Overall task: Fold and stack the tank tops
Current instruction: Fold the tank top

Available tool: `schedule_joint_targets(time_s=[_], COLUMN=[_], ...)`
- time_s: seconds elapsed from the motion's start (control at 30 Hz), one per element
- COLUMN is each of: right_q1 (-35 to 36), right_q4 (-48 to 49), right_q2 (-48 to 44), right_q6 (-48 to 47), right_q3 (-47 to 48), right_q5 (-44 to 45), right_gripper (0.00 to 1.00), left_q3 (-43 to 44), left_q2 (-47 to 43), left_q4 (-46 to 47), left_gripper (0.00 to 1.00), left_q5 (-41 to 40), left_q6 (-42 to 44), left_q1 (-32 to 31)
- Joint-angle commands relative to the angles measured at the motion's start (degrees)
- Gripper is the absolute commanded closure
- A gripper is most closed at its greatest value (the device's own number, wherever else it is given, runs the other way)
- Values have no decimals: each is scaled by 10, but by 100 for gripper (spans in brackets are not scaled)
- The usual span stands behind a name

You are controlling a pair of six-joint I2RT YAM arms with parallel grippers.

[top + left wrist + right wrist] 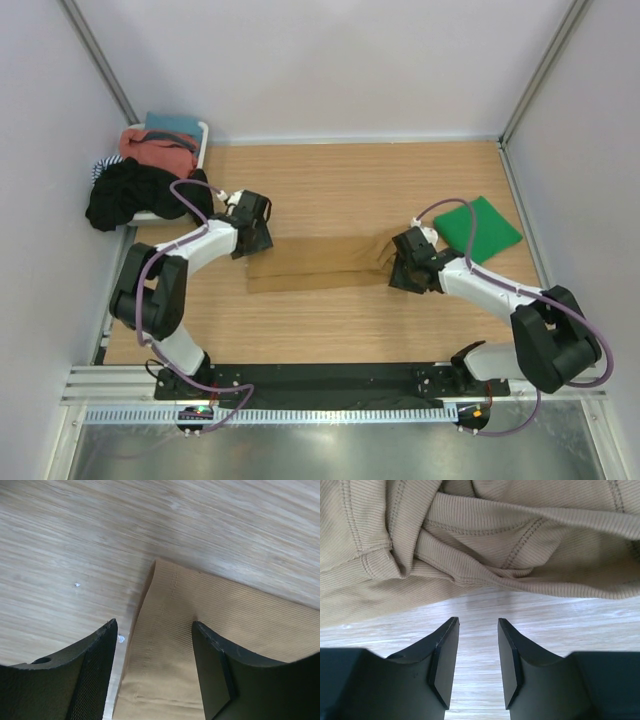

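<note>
**Tan top lies as a long strip between two open grippers**

The tan tank top (315, 262) lies on the middle of the table (350, 180), folded into a long narrow band that runs from left to right. Each end of it is at one gripper.

The left gripper (154, 624) stands over the left end of the band. Its fingers are apart. In the left wrist view the ribbed cloth lies flat under the gap between them, and one corner of the end reaches out ahead onto the bare wood. The fingers do not pinch the cloth.

The right gripper (478, 620) is at the right end, where the straps and the seams are bunched into soft folds. Its fingers are also apart, with only bare wood between them. The bunched cloth lies just ahead of the fingertips and does not touch them.

The green tank top (480, 230) lies folded near the right edge of the table, beyond the right arm and apart from the tan one.

The table is of light wood with fine grain. At its far left corner a pile of clothes (130, 190), black, coral, teal and striped, lies in a white tray (203, 135) and hangs over its side. Plain pale walls (330, 60) close the table on three sides.
</note>
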Motion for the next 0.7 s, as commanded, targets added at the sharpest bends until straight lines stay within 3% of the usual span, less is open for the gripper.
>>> schedule_joint_targets(time_s=[0.0,0.2,0.3,0.4,0.47,0.67], right_q1=[3,-6,-12,-24,-41,-104], right_q4=[29,42,57,72,77,107], right_q2=[19,54,75,115,153,194], right_q6=[10,1,-3,-10,-14,-34], right_q3=[7,31,39,48,58,87], right_q5=[16,35,42,41,31,-6], right_gripper=[57,60,64,73,86,89], left_q3=[22,13,14,11,-4,-124], left_q2=[22,49,66,81,80,-13], left_q4=[11,30,38,46,48,69], left_gripper=[38,54,81,99,100,100], left_q5=[-9,2,3,12,27,36], left_q6=[11,0,-4,-10,-18,-73], left_q1=[-1,-1,-1,-1,-2,-53])
